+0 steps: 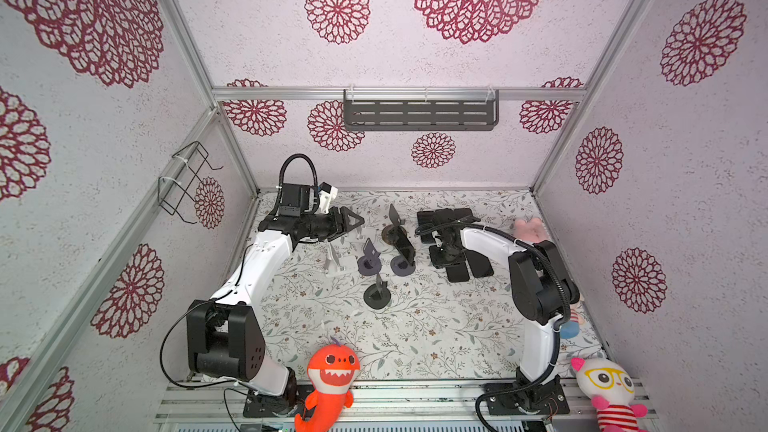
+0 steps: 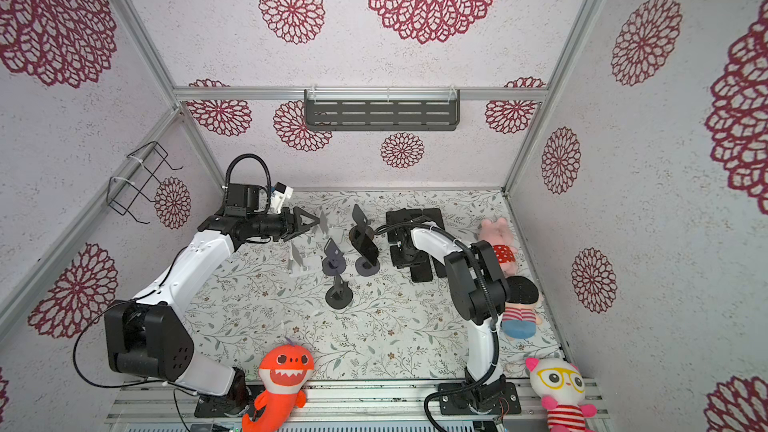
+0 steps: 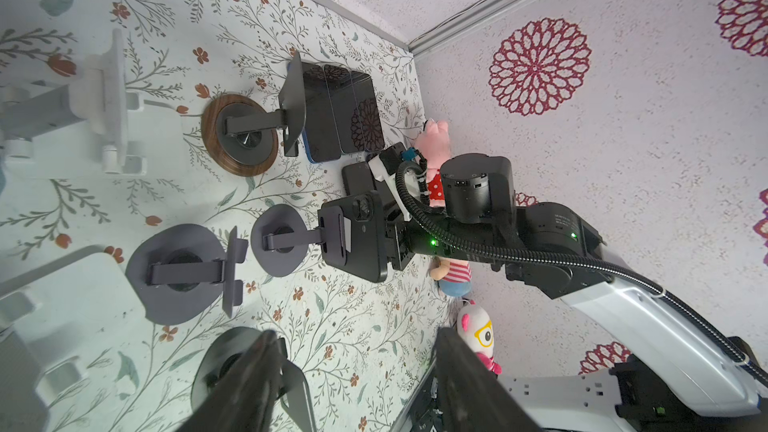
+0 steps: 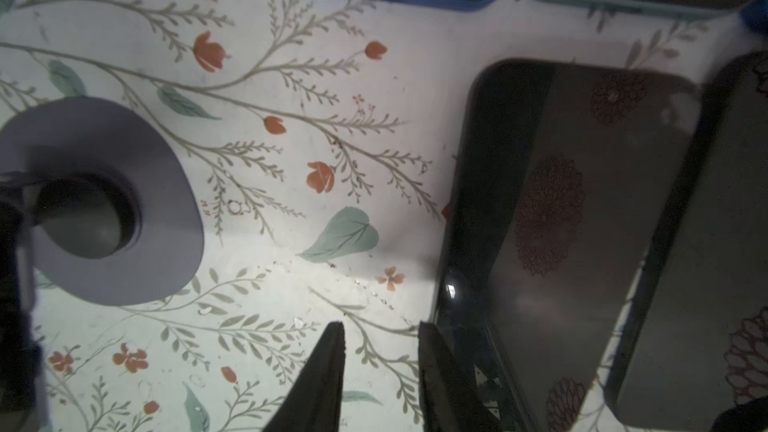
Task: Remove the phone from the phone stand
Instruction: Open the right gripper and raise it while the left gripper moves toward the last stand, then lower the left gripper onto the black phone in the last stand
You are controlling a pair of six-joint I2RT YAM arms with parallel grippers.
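Plainly, the phone sits on the grey stand: a black slab with rounded corners, its back showing (camera bump at one corner), leaning against the stand's plate. The right gripper is just beside it, jaws drawn close, clasping nothing. The left gripper hangs well apart, jaws spread, empty.

Each arm pairs white links with bulky black joint housings. A black ribbed cable runs along the right arm; another loops over the left arm. The left gripper is black and triangular. Base plates carry screws.
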